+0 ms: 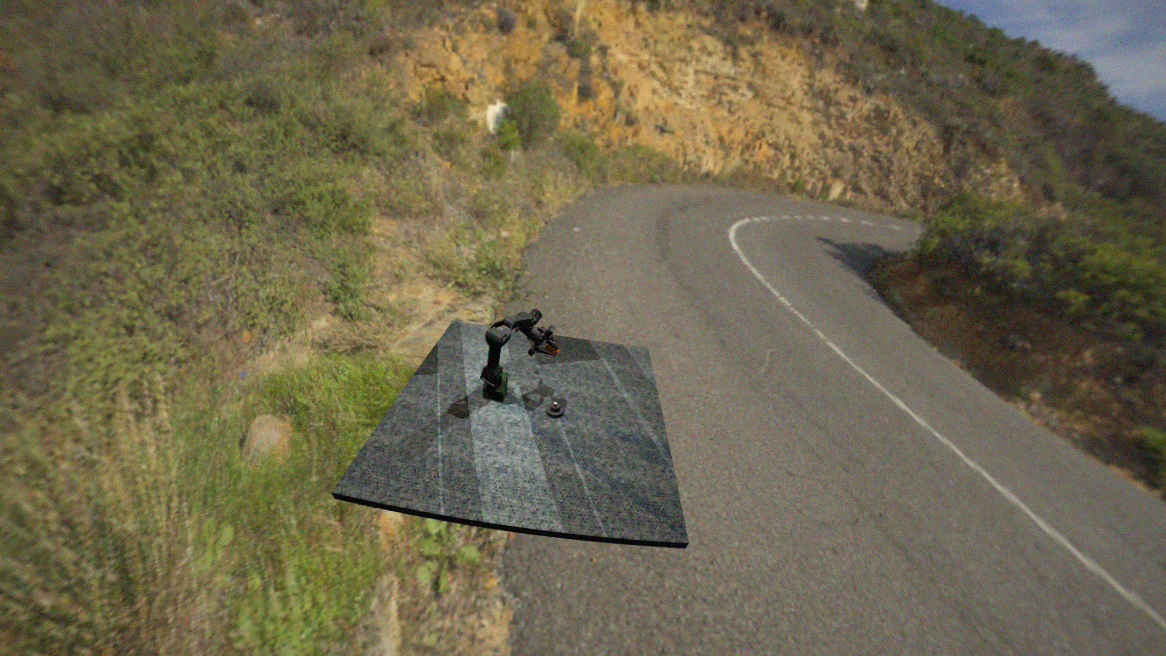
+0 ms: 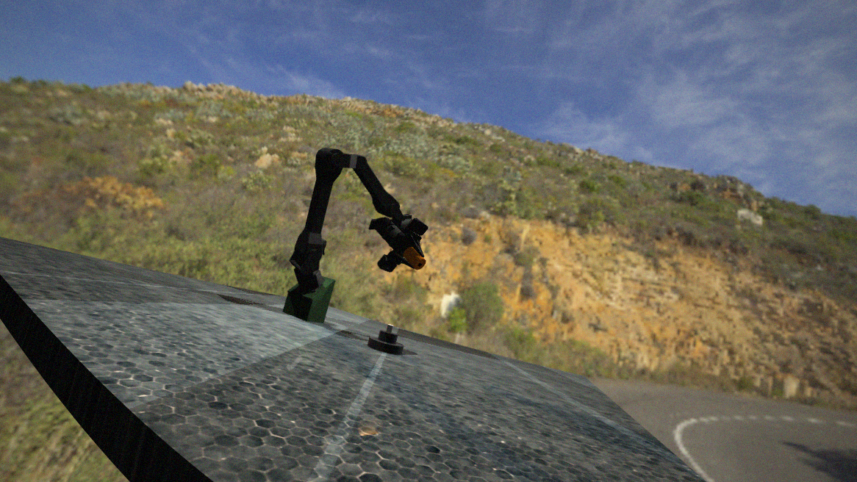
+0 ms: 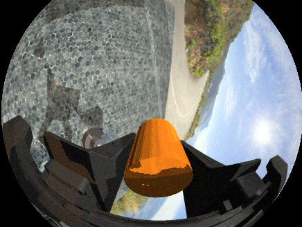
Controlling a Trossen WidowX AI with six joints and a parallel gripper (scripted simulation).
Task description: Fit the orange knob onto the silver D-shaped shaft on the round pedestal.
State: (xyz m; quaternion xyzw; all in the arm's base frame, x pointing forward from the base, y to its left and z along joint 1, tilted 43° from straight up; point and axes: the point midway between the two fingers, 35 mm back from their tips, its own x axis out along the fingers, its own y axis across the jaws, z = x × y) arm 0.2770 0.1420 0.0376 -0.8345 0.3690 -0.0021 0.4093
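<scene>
Where a paved road (image 1: 782, 424) (image 2: 635, 398) (image 3: 183, 93) bends below a scrubby hillside, I list one dark hexagon-patterned table (image 1: 505, 465) (image 2: 287, 395) (image 3: 114, 52). Next, one arm (image 1: 494, 354) (image 2: 320, 203), black, raised above it. One claw (image 1: 547, 346) (image 2: 413, 254) (image 3: 156, 141), closed on the knob. One pedestal (image 1: 555, 412) (image 2: 384, 345) (image 3: 91, 133), shaft bare. One knob (image 1: 553, 349) (image 2: 414, 258) (image 3: 158, 159), orange, between the fingertips, held aloft off the shaft, long axis tilted, outer end slanting downward in the exterior view.

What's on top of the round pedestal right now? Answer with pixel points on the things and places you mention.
Only the bare silver shaft (image 2: 389, 328) stands up from the pedestal (image 1: 555, 412) (image 2: 385, 345) (image 3: 89, 138); the orange knob (image 1: 552, 350) (image 2: 414, 258) (image 3: 158, 156) is in the gripper (image 1: 550, 348) (image 2: 411, 254) (image 3: 156, 141), off it. What lies under the pedestal is covered.
</scene>
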